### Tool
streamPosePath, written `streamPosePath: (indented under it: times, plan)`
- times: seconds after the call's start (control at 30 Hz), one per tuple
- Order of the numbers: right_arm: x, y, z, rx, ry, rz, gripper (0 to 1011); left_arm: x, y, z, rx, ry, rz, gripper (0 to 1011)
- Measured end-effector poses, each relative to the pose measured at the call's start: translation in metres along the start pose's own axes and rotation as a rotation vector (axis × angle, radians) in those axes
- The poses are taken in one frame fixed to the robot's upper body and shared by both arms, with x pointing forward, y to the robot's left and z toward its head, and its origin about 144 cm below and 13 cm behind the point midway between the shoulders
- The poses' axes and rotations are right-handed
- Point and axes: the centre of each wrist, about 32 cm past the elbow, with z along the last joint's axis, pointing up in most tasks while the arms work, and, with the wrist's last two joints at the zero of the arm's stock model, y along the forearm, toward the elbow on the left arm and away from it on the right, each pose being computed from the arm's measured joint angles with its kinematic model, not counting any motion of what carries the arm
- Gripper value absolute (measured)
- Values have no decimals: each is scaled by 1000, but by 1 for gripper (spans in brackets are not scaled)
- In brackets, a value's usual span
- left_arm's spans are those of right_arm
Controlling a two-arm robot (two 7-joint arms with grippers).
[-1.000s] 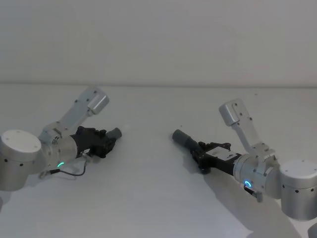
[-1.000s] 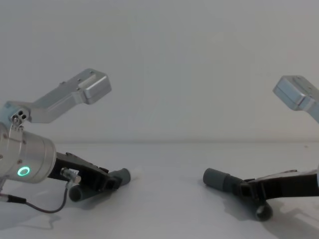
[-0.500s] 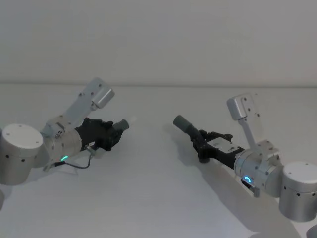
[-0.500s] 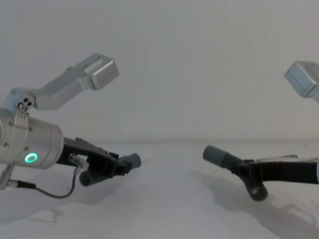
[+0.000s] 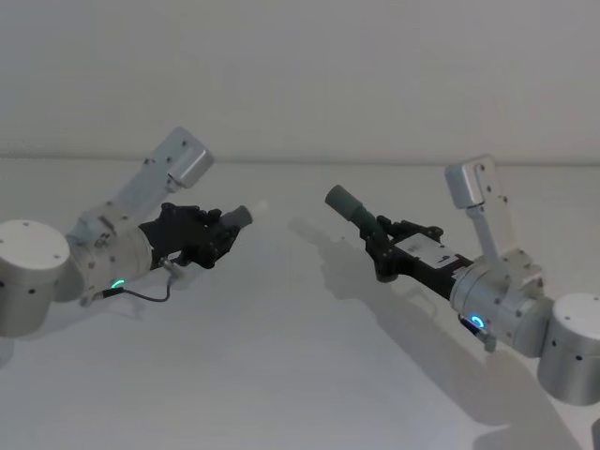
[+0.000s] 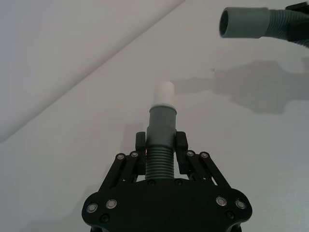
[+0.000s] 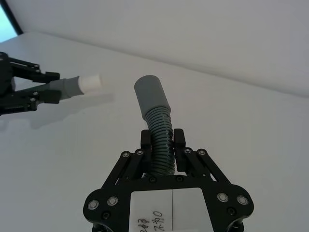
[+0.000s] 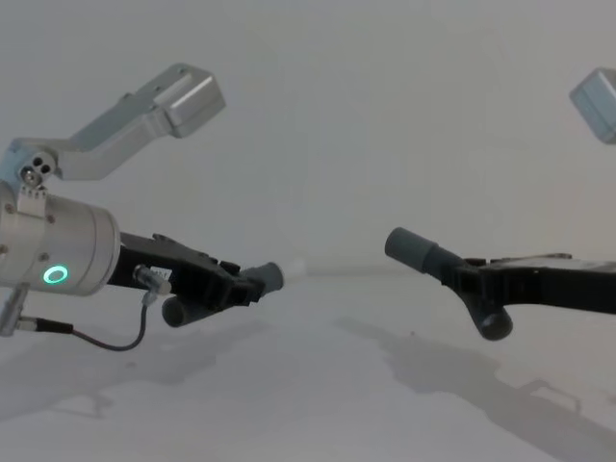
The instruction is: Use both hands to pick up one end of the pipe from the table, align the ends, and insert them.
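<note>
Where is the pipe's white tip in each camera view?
Head view: white tip left of centre.
Chest view: left of centre.
Left wrist view: ahead of left gripper.
Right wrist view: beyond the grey cuff.
Shared landmark: grey cuff in right gripper.

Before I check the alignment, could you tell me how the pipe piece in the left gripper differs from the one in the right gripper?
The left piece ends in a narrow white tip; the right piece ends in a wider, open grey cuff. The left piece juts straight from the left gripper; the right piece curves beyond the right gripper. Both are dark grey, clamped on their ribs, ends apart.
</note>
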Motion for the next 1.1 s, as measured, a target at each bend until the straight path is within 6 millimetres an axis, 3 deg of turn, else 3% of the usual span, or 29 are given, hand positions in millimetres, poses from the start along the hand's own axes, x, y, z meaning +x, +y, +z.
streamPosePath:
  times: [0.6,1.1]
  plan:
    - [38,-23,6,31,-89,218,263,33,8,-8,-122,-82,-178,348]
    - [57,-33,12,81,-132,358,262,54,12,-5,-171,-158,-307,348]
